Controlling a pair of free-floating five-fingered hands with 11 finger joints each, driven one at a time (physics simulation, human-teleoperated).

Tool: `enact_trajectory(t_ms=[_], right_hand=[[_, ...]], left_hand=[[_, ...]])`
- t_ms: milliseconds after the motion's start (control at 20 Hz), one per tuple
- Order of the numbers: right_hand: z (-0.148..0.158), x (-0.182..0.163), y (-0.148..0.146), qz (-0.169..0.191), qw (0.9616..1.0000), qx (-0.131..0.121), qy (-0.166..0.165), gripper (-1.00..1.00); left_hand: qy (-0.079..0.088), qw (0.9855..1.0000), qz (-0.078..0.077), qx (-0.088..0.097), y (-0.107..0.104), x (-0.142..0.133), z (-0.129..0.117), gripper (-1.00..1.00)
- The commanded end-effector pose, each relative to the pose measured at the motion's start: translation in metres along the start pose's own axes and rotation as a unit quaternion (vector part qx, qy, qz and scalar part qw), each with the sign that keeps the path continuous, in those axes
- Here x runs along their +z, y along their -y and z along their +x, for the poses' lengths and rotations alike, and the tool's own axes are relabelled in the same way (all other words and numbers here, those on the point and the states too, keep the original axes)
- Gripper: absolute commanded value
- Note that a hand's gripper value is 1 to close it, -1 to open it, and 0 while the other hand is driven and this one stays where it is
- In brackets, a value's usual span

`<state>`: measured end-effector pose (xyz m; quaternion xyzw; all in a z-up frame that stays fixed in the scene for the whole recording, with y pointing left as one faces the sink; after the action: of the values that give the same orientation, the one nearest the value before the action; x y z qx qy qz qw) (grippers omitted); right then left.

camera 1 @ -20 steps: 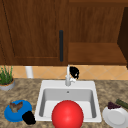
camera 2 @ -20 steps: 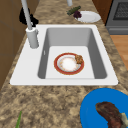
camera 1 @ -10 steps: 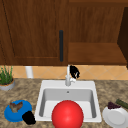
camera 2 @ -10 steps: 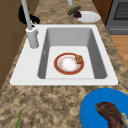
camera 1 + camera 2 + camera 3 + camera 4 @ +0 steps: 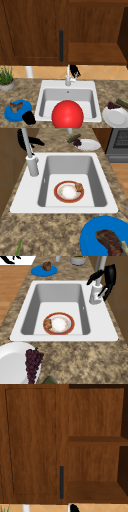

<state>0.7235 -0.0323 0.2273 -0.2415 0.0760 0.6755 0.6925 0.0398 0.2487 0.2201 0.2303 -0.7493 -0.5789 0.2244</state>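
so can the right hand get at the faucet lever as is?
Probably yes. The right hand hangs right behind the faucet, fingers relaxed and reaching down beside its lever, with nothing between them. Whether they already touch is unclear.

- flat, even light in all views, no clear source
- barely any cast shadows; sink walls shaded soft grey
- no glare on the faucet or white plate
- soft blur everywhere, edges smeared
- no bending at the borders
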Motion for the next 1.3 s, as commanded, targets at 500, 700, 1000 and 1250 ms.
enact_trajectory(t_ms=[500,700,1000,1250], right_hand=[[-0.02,0.013,0.014,0.026,0.9973,0.017,0.066,-1.0],[-0.029,0.01,0.015,0.028,0.9974,0.007,0.066,-1.0],[-0.066,0.006,0.008,-0.011,0.9932,-0.016,0.114,-1.0],[-0.093,-0.007,0.01,-0.037,0.9898,-0.028,0.134,-1.0]], left_hand=[[0.0,1.0,0.0,0.0,0.0,0.0,0.0,0.0],[0.0,1.0,0.0,0.0,0.0,0.0,0.0,0.0],[0.0,1.0,0.0,0.0,0.0,0.0,0.0,0.0],[0.0,1.0,0.0,0.0,0.0,0.0,0.0,0.0]])
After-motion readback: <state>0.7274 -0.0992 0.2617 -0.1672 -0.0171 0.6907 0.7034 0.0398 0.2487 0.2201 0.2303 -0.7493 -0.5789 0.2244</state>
